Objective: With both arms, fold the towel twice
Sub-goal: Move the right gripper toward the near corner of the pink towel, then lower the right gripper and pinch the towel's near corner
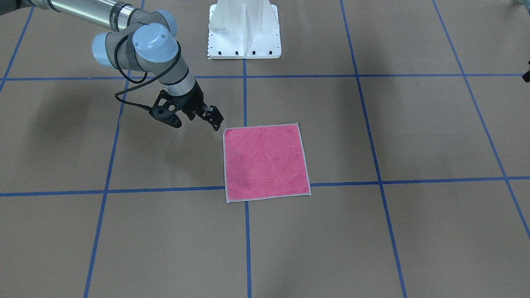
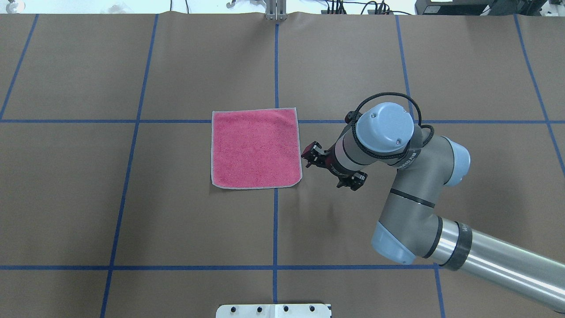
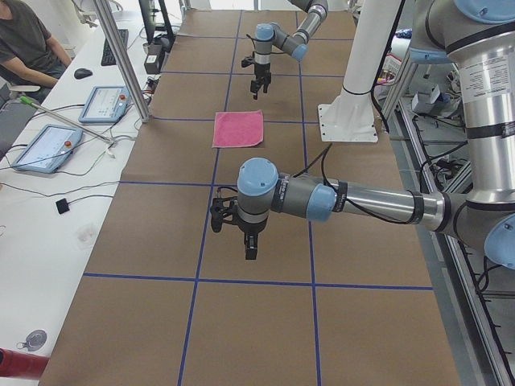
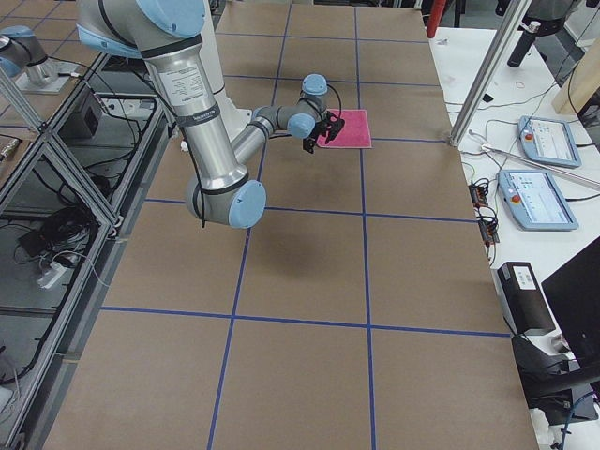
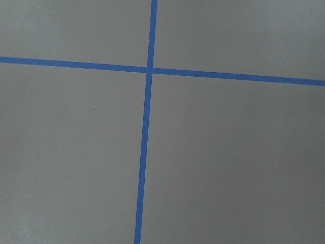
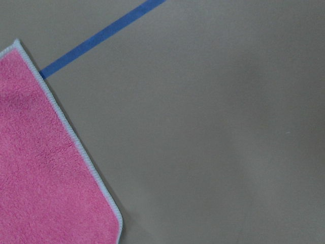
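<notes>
While right claw [image 1: 205, 119] lines up on towel [image 1: 265, 161], zero folds done

Since its jaws stand apart with nothing between them, right claw is empty. It hangs above the table [image 1: 414, 136], just beside the towel corner nearest the robot on that arm's side, not touching cloth. Its wrist view shows that rounded corner and the border edge from above. Left claw [image 3: 248, 240] shows only in the side view, so can't tell if it's apart or together. It hovers over bare table at a blue tape [image 5: 143, 152] crossing, well apart from the towel.

Progress, my read: nothing done. Both folds are left, and neither claw is on the cloth. Left arm likely has to come in to the opposite side before a two-arm lift makes sense.

Towel: flat, fully open, pink face up, light stitched border visible all round, no creases or flipped corners. Grey face not visible. It sits mid-table over a tape crossing, in front of the white pedestal [image 1: 244, 33].
</notes>
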Robot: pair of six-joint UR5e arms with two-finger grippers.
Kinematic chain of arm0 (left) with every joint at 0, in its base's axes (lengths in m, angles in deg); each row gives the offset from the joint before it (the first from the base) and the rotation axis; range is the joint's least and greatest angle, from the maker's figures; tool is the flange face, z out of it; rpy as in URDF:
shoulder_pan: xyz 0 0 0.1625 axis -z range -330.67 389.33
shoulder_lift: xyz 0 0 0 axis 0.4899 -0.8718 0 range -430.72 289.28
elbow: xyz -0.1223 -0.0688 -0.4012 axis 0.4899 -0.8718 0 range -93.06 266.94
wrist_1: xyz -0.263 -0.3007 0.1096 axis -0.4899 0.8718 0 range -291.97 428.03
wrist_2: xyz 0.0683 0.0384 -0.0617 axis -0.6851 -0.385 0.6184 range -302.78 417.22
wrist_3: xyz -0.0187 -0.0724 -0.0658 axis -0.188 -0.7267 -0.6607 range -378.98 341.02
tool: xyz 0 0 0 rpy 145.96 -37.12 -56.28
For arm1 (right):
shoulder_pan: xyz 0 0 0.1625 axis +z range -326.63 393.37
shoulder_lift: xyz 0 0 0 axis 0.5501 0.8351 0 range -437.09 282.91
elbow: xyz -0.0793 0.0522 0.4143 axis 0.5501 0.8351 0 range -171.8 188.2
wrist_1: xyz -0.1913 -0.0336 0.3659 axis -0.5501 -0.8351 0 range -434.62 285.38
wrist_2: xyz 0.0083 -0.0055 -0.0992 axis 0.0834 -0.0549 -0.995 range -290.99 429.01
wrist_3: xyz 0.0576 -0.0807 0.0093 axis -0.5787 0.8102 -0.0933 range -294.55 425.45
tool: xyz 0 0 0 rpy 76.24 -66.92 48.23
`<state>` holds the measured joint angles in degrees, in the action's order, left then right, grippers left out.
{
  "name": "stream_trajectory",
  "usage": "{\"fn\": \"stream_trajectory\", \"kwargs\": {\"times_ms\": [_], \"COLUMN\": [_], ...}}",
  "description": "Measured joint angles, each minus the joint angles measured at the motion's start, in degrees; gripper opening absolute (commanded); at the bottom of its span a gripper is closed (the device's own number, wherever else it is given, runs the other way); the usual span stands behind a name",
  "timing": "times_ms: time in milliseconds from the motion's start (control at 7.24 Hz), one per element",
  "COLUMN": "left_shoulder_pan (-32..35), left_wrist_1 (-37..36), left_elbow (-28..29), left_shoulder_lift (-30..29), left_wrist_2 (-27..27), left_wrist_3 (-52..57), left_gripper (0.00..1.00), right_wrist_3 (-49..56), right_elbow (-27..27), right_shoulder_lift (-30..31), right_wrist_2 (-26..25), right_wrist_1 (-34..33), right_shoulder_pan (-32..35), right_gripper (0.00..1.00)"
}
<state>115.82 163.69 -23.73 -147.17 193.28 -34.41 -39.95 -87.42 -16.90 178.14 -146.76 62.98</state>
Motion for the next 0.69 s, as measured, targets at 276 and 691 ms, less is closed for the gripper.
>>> {"fn": "stream_trajectory", "kwargs": {"times_ms": [276, 691], "left_shoulder_pan": [0.0, 0.0], "left_wrist_1": [0.1, 0.1], "left_elbow": [0.1, 0.2], "left_shoulder_lift": [0.1, 0.1], "left_wrist_2": [0.0, 0.0], "left_wrist_3": [-0.1, -0.1], "left_gripper": [1.00, 1.00], "right_wrist_3": [-4.9, -9.2], "right_elbow": [3.0, 5.2], "right_shoulder_lift": [-2.3, -3.5], "right_wrist_2": [-3.2, -3.9], "right_wrist_1": [1.2, 1.3], "right_shoulder_pan": [-1.6, -2.4], "right_gripper": [0.96, 0.90]}}
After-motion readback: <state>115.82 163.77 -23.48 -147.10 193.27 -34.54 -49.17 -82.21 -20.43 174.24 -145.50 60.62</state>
